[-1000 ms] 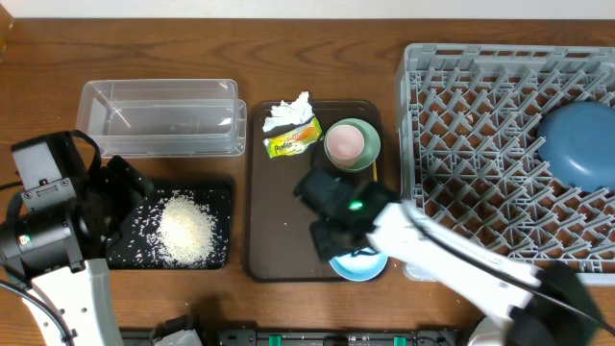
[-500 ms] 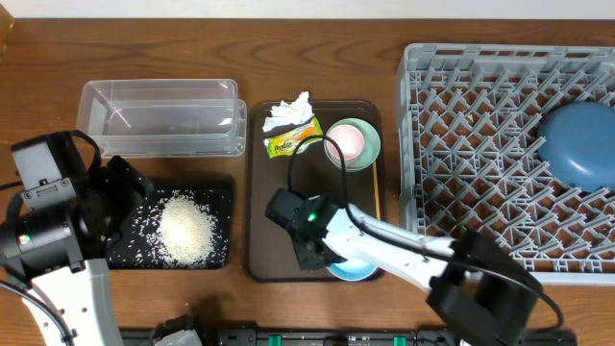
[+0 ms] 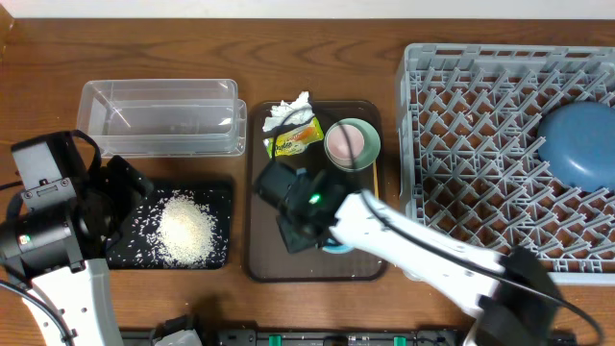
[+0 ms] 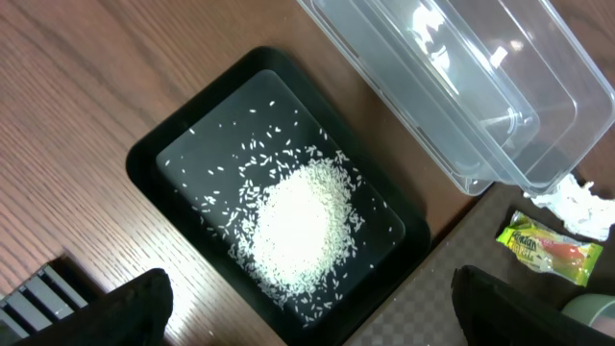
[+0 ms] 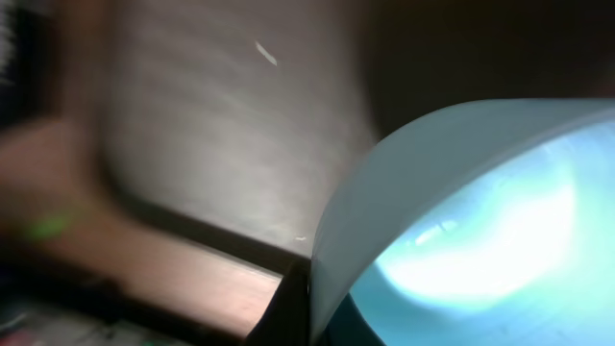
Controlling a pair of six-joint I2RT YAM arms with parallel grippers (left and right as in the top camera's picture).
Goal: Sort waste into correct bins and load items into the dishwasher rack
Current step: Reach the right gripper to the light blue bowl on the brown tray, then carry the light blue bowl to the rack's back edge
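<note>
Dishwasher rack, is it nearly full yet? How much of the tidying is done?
Not nearly. Done: the dark-blue dish sits in the dishwasher rack, and the rice lies in the black tray. In hand: the right gripper grips the light-blue bowl by its rim. To do: the tissue, the snack wrapper, and the pale-green bowl with the pink cup inside, on the brown tray.

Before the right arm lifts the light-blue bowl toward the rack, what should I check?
1. Grip: right gripper shut on light-blue bowl rim: ok.
2. Bowl contents: cannot tell, right wrist view blurred.
3. Space: rack has free pegs left of dark-blue dish: ok.
4. Path: left gripper open over black tray, off to the side: ok.
5. Clearance to pink cup in pale-green bowl: cannot tell.
</note>
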